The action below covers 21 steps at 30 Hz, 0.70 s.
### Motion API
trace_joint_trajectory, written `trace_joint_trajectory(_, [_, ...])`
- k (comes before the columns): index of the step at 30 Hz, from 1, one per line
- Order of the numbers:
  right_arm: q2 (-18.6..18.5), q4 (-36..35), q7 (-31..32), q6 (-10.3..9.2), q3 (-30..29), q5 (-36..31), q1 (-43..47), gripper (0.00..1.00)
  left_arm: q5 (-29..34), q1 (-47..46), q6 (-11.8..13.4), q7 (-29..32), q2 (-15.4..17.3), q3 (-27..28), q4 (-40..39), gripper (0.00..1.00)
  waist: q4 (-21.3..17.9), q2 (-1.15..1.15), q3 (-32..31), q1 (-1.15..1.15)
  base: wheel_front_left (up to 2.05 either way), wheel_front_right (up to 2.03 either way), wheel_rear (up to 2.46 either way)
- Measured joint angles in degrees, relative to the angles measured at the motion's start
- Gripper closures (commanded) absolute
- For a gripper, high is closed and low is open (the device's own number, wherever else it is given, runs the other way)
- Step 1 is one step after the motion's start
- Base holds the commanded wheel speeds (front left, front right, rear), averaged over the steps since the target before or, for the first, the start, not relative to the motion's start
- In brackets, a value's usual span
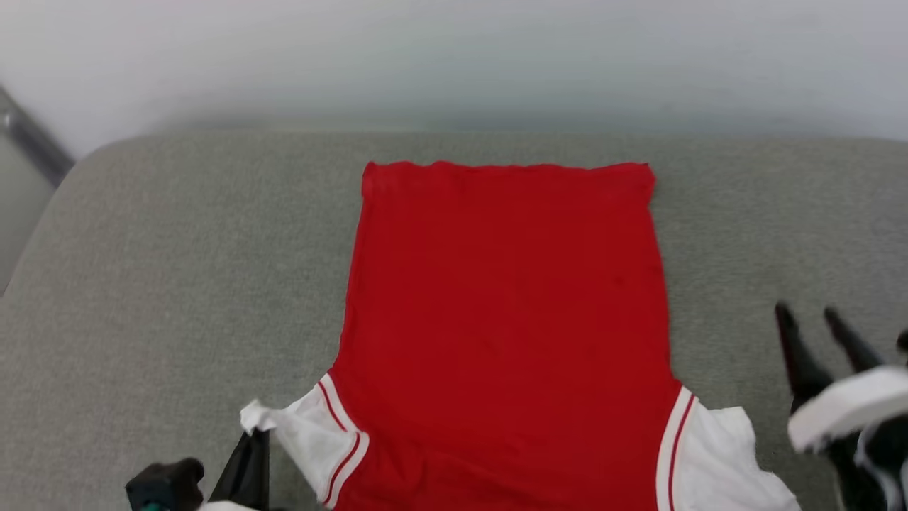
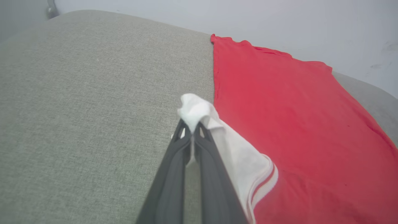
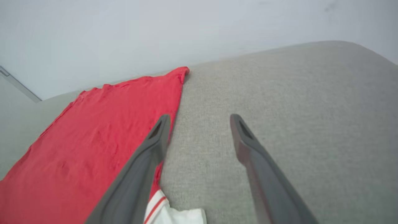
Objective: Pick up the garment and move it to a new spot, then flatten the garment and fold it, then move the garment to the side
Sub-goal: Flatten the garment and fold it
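Garment of bright red knit fabric with white, stripe-trimmed sleeves lies flat mid-frame on a grey upholstered surface. Left hand, lower left, pinches the tip of one white sleeve; right hand, lower right, stands spread beside the garment.

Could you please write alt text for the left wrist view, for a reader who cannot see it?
The left gripper, shut, pinches the bunched end of the white sleeve of a red jersey. The jersey lies spread flat on a grey cushion, with a pale wall behind.
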Motion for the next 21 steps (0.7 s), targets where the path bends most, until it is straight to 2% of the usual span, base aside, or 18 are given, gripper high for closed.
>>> trace_joint_trajectory(7, [-2.9,10.9,7.7,0.00,-2.3,0.7,-21.4,0.00,2.1,-5.5,-0.5,-1.4,-1.1,-2.4,-2.2,1.00,3.6,0.00,5.8,0.01,0.00,0.00,0.00])
trace_joint_trajectory(10, [-5.4,17.2,13.7,0.00,-2.4,1.3,-30.2,0.00,2.4,-7.7,-1.2,-2.0,-2.3,-3.6,-2.4,1.00,5.7,0.00,8.4,0.01,0.00,0.00,0.00])
trace_joint_trajectory(16, [-9.8,28.1,30.2,0.00,-1.9,0.2,-45.0,0.00,2.6,-11.8,-3.0,-3.2,-4.4,-5.6,-2.3,1.00,10.2,0.00,13.5,0.01,0.00,0.00,0.00])
trace_joint_trajectory(21, [-9.8,34.3,39.0,0.00,-2.9,-4.1,-55.8,0.00,2.5,-14.5,-4.1,-4.3,-5.9,-6.0,-1.8,1.00,13.0,0.00,18.1,0.01,0.00,0.00,0.00])
